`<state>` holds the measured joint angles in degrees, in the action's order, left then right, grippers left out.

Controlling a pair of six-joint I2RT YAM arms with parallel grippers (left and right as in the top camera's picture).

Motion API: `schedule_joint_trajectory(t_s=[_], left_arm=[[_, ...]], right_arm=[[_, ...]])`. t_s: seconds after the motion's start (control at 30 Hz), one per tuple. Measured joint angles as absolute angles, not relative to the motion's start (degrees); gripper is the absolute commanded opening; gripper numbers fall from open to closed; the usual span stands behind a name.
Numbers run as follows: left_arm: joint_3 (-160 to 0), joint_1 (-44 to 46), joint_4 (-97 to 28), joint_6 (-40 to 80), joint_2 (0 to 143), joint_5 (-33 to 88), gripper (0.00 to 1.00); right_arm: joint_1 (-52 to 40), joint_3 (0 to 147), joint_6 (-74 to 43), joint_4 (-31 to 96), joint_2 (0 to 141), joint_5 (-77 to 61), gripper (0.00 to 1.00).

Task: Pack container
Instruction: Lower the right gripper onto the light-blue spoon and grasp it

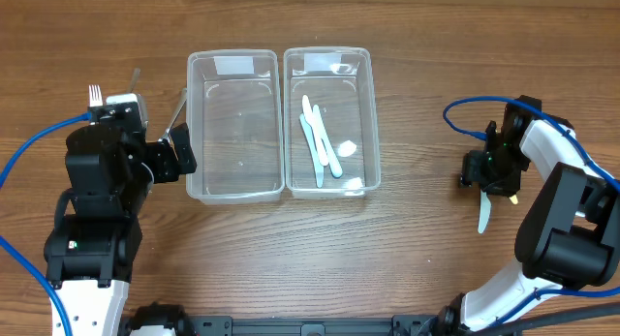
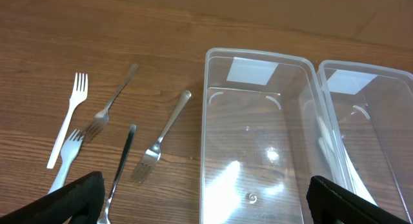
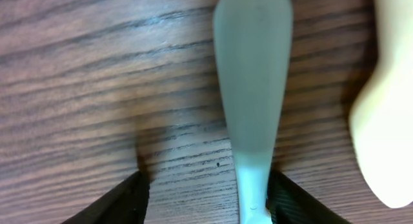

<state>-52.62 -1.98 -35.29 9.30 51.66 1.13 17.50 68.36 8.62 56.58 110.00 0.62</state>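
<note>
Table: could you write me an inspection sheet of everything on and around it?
Surface: wooden table.
Job's things: left container empty; right container holds pale utensils; forks lie left of both; one loose utensil on the table at right.
Clutter: cream object beside the loose utensil, unidentified.
Pincers: left pincer open, holding nothing; right pincer open, straddling the loose utensil.
Cables: blue cable at each arm.
Surroundings: nothing seen.

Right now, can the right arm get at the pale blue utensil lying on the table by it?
Likely yes: the utensil lies uncovered on the table, between the fingers of the open right end effector; a cream object beside it sits apart.
</note>
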Motion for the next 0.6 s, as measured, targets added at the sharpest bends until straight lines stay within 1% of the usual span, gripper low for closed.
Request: schedule_joint_trajectory(t_s=[0.23, 0.33, 0.6], left_arm=[[-52.6, -2.0, -35.2, 9.3, 51.7, 1.1, 1.00], [-52.6, -2.0, -35.2, 9.3, 51.7, 1.1, 1.00], [-52.6, -2.0, -35.1, 9.3, 51.7, 1.1, 1.00]], right_arm=[[17.5, 68.4, 8.8, 56.5, 110.0, 0.6, 0.40], [17.5, 68.4, 8.8, 56.6, 110.0, 0.5, 0.39], [17.5, 68.4, 8.8, 56.4, 110.0, 0.4, 0.26]])
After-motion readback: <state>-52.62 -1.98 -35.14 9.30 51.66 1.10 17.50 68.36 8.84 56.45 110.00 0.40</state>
